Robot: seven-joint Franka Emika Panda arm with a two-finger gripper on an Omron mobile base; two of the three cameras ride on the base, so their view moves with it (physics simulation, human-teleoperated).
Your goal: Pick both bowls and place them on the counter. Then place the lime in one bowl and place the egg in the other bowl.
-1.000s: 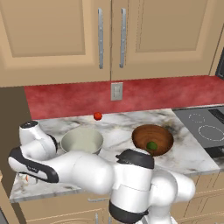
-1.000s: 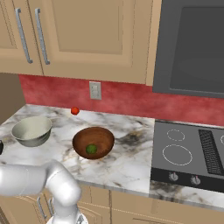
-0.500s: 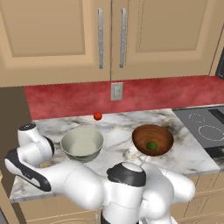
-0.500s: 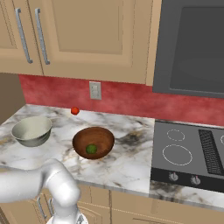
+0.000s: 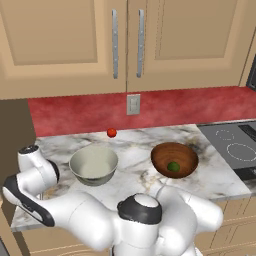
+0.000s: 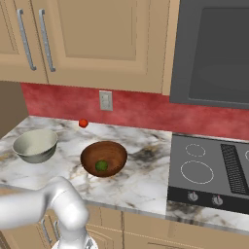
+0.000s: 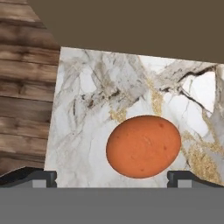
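Note:
In the hand view my gripper (image 7: pixel 111 178) is open, a dark fingertip (image 7: pixel 28 177) on each side at the bottom. The orange-brown egg (image 7: pixel 143 145) lies on the marbled counter (image 7: pixel 92 109) just ahead of the tips, nearer the right one, untouched. The arm reaches down over the counter's left end (image 5: pixel 35 167). The pale grey-green bowl (image 5: pixel 93 165) (image 6: pixel 35 145) stands on the counter (image 5: pixel 135 147), nothing visible in it. To its right, the dark wood bowl (image 5: pixel 175 159) (image 6: pixel 103 158) holds the green lime (image 5: pixel 173 166) (image 6: pixel 101 166).
A small red ball (image 5: pixel 111 132) (image 6: pixel 83 123) rests by the red backsplash. A black cooktop (image 6: pixel 214 170) adjoins the counter on the right. Closed beige wall cabinets (image 5: pixel 125 45) hang above. Wood planking (image 7: pixel 22 87) borders the counter's edge in the hand view.
The arm has sunk lower over the counter's left end. The bowls, the lime and the red ball have stayed put.

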